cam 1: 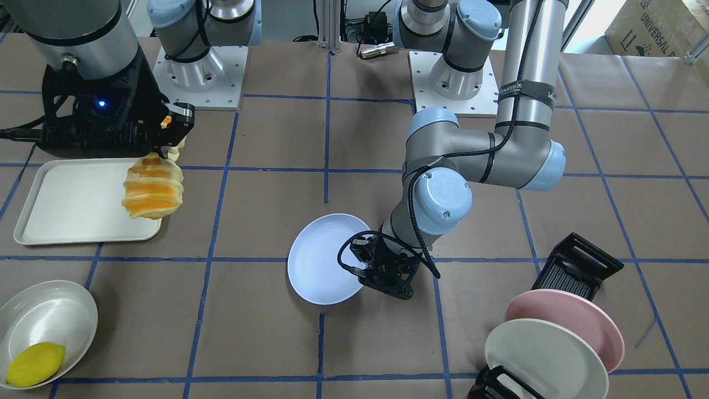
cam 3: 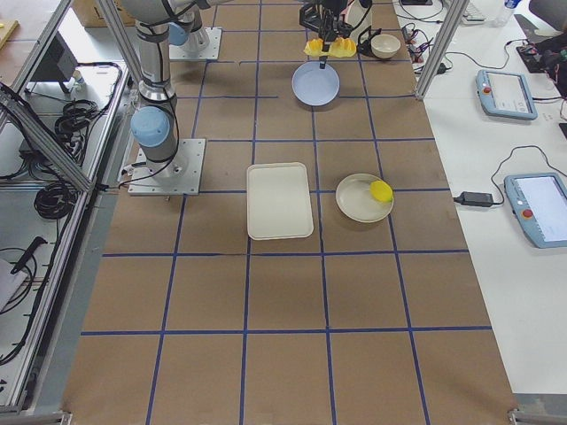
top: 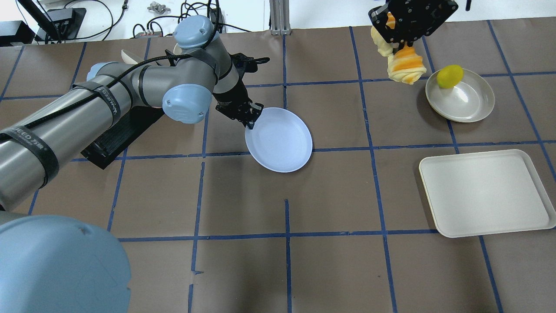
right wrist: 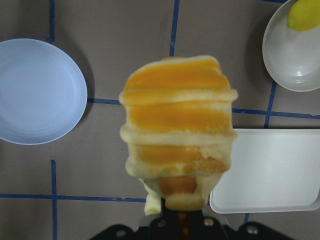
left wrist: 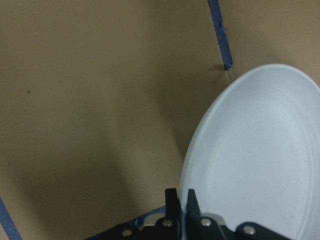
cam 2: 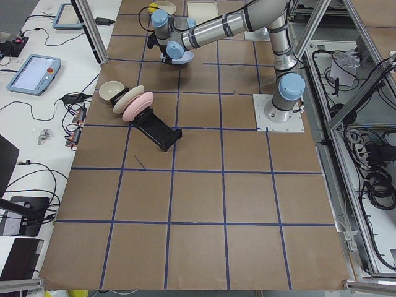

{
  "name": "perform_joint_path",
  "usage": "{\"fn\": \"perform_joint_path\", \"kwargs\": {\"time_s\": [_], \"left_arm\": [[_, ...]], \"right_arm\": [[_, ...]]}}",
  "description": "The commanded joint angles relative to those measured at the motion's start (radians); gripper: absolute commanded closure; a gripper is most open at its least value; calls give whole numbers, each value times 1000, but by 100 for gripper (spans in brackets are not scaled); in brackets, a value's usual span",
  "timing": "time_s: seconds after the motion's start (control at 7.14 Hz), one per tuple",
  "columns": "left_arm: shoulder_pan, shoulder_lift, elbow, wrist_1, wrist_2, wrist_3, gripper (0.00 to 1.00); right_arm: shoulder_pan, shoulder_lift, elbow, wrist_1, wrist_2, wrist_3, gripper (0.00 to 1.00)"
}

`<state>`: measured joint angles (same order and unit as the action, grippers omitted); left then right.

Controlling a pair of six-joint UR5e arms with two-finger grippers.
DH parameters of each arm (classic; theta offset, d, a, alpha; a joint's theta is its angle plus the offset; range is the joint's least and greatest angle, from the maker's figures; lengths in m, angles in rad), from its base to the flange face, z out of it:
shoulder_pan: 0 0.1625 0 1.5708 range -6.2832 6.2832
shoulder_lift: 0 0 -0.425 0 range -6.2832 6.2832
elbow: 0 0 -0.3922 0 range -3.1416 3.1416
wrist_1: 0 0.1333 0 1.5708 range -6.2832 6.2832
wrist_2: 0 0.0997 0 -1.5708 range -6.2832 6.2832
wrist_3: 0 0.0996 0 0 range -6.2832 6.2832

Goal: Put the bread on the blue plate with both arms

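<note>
My right gripper (cam 1: 168, 143) is shut on one end of the bread (cam 1: 153, 188), a ridged orange and cream loaf. The bread hangs in the air above the tray's corner and fills the right wrist view (right wrist: 177, 135). My left gripper (top: 250, 123) is shut on the rim of the blue plate (top: 280, 139) near the table's middle. The left wrist view shows its fingers (left wrist: 172, 202) pinched on the rim of the plate (left wrist: 255, 160), which is tilted a little off the table. The plate is empty. The bread is well apart from it, towards my right side.
A cream tray (cam 1: 72, 202) lies on my right side. A pale bowl (cam 1: 47, 318) beyond it holds a yellow lemon (cam 1: 34, 364). On my left, a black rack (cam 1: 576, 269) holds a pink plate (cam 1: 576, 324) and a cream-white plate (cam 1: 545, 360).
</note>
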<state>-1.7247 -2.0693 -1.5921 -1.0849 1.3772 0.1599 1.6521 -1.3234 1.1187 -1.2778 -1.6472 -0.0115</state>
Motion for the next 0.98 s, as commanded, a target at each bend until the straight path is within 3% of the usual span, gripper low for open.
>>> {"fn": "perform_joint_path", "kwargs": {"time_s": [0.0, 0.14, 0.28, 0.42, 0.84], "left_arm": [[1, 12, -3, -4, 5, -10, 29], [13, 49, 23, -25, 25, -16, 24], [40, 130, 33, -117, 90, -19, 22], [95, 206, 35, -188, 149, -17, 12], [181, 401, 69, -461, 250, -16, 3]], "right_arm": [[0, 4, 4, 0, 0, -5, 100], [0, 10, 7, -1, 0, -10, 100], [-6, 15, 10, -2, 0, -19, 100], [-6, 18, 7, -6, -2, -22, 100], [12, 30, 9, -17, 10, 11, 100]]}}
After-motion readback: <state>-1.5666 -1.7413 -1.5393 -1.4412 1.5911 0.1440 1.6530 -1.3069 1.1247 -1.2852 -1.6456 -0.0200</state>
